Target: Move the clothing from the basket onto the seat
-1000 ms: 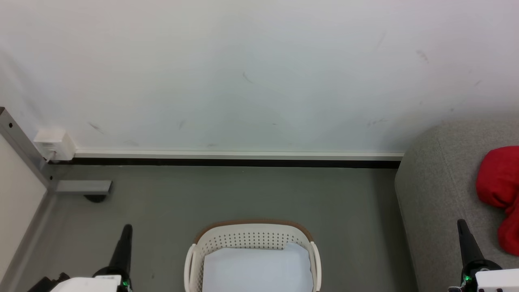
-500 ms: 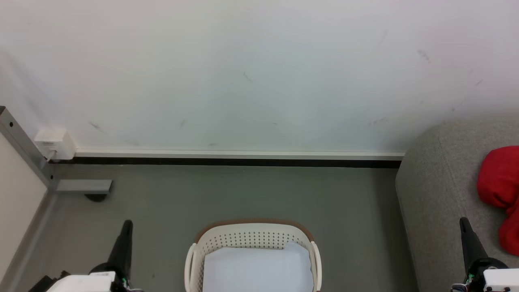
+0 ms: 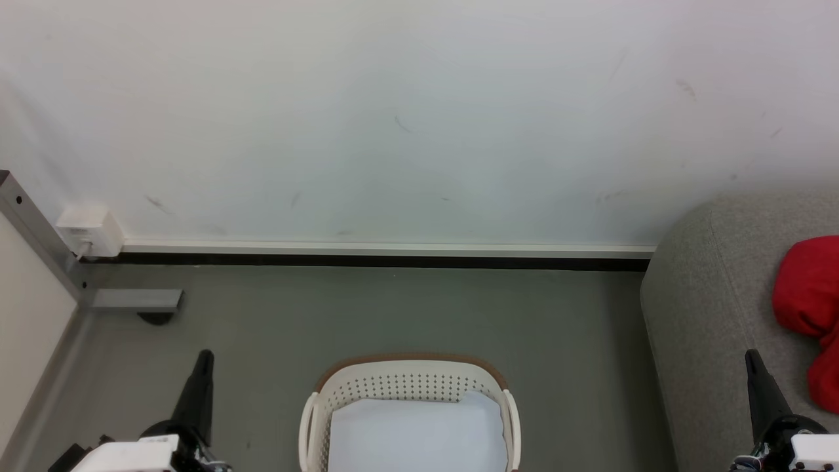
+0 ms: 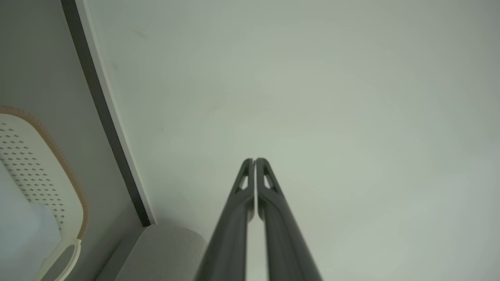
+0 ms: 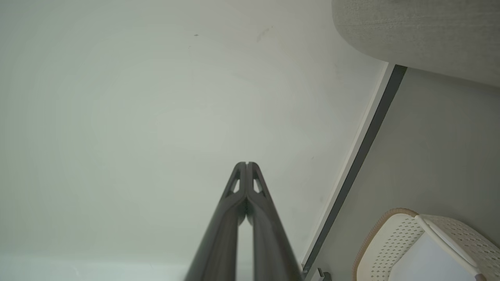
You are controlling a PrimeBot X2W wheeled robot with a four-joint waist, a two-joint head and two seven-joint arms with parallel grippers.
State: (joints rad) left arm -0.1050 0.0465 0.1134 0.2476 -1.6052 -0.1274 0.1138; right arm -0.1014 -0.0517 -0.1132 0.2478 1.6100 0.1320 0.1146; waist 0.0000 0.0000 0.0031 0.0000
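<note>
The cream-white basket (image 3: 408,384) with a brown rim stands on the floor at the bottom centre of the head view; inside it I see just a flat pale blue-white pad (image 3: 415,432). Red clothing (image 3: 809,308) lies bunched on the light grey seat (image 3: 708,308) at the right edge. My left gripper (image 3: 204,357) points up at the lower left, shut with nothing in it. My right gripper (image 3: 751,357) rises at the lower right beside the seat's front edge, also shut with nothing in it. The wrist views show each pair of fingers (image 4: 254,162) (image 5: 247,164) pressed together against the white wall.
A white wall (image 3: 419,118) with a dark skirting strip closes off the back. A grey metal post and foot (image 3: 134,300) and a small white box (image 3: 88,231) stand at the far left. Grey floor (image 3: 393,314) lies between wall and basket.
Both grippers have turned slightly, almost in place, in the head view. The basket, the pad and the red clothing have stayed where they were.
</note>
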